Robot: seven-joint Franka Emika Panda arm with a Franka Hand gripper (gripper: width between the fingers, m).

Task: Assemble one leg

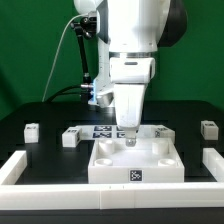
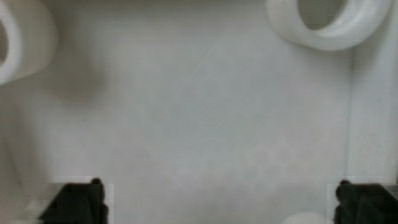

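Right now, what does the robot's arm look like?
The big, smooth white robot arm has rounded shells and a dark joint near its top. Its pale, wedge-shaped end effector narrows downward and ends in two small black fingertips. A thin white cable curves down on the exterior view's left.

white tabletop (image 1: 108, 172) lies on black table (image 1: 45, 150), marker board (image 1: 100, 131) just behind.
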